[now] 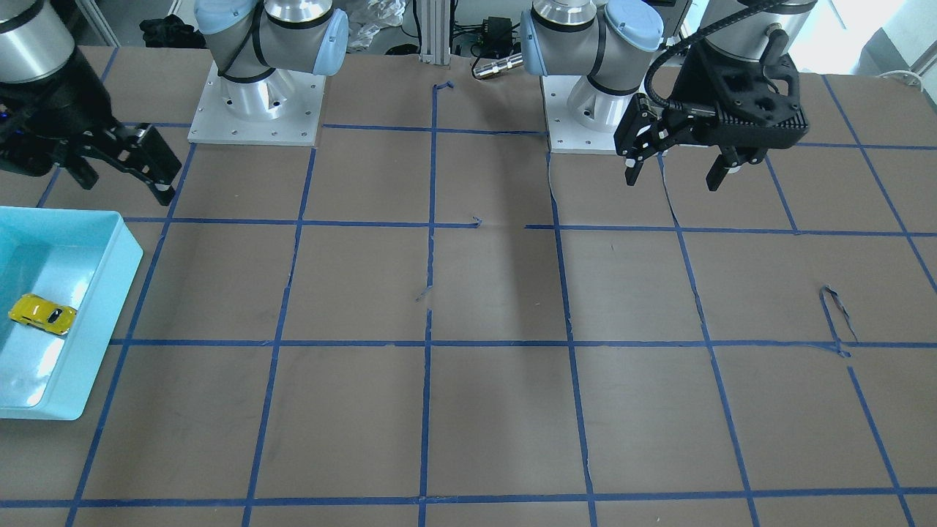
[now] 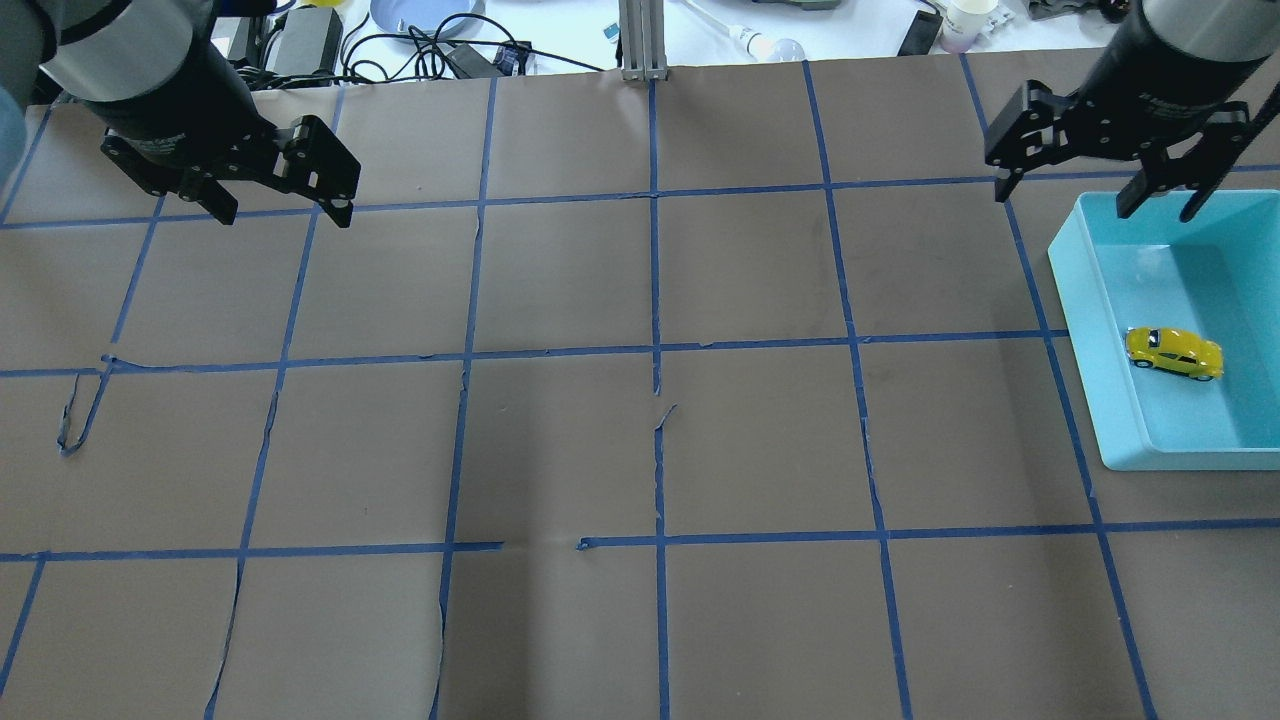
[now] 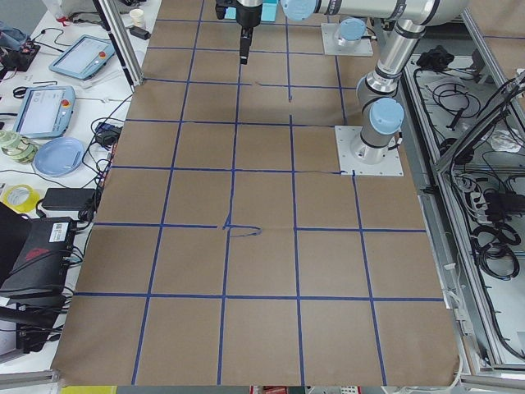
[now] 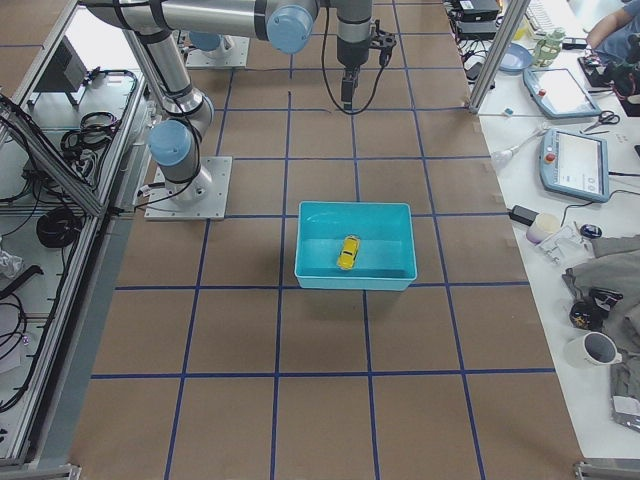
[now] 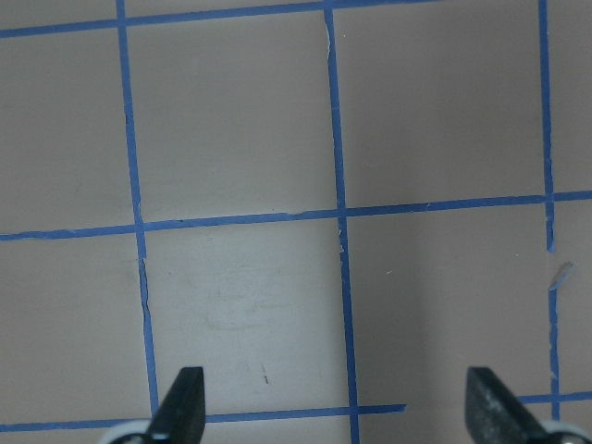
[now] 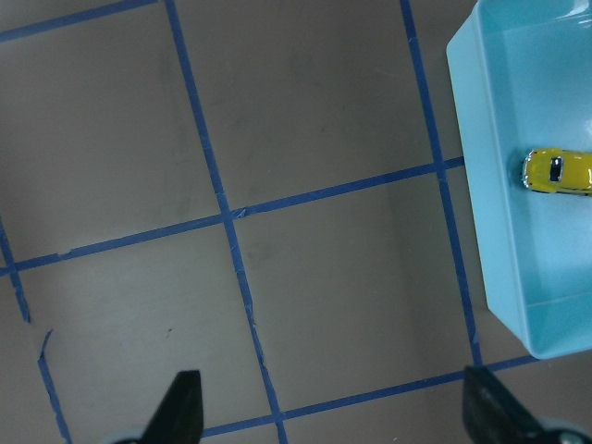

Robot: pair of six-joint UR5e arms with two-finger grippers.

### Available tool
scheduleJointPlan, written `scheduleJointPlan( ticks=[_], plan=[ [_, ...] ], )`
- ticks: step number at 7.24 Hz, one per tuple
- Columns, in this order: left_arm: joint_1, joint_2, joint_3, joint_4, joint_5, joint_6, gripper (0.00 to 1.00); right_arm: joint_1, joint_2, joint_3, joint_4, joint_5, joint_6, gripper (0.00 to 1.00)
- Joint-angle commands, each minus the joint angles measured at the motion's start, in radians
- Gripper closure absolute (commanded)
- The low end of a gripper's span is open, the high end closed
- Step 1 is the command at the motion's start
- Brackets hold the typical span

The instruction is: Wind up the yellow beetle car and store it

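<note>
The yellow beetle car rests on its wheels on the floor of a light-blue bin at the table's right side. It also shows in the front view, the right side view and the right wrist view. My right gripper is open and empty, raised above the bin's near left corner, apart from the car. My left gripper is open and empty, raised over bare table at the far left. The left wrist view shows its fingertips spread wide over tape lines only.
Brown paper with a blue tape grid covers the table, torn in places. The two arm bases stand at the robot's edge. Cables and dishes lie beyond the far edge.
</note>
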Motion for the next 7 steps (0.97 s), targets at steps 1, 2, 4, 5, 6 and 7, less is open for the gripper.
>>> scheduleJointPlan(
  ticks=[1,2,4,5,6,7],
  plan=[
    [0.0,0.001,0.0,0.0,0.001,0.0,0.0,0.091,-0.004,0.0,0.025,-0.004,0.038,0.0],
    [0.0,0.001,0.0,0.0,0.0,0.0,0.0,0.117,0.002,-0.002,0.024,-0.013,0.04,0.0],
    [0.0,-0.001,0.0,0.0,0.0,0.0,0.0,0.118,-0.002,-0.005,0.028,-0.03,0.038,0.0],
    [0.0,-0.001,0.0,0.0,0.0,0.0,0.0,0.118,-0.004,-0.006,0.031,-0.027,0.037,0.0],
    [0.0,0.001,0.0,0.0,0.0,0.0,0.0,0.118,-0.004,-0.006,0.03,-0.022,0.037,0.0],
    [0.0,-0.001,0.0,0.0,0.0,0.0,0.0,0.118,-0.002,-0.006,0.028,-0.013,0.037,0.0]
  ],
)
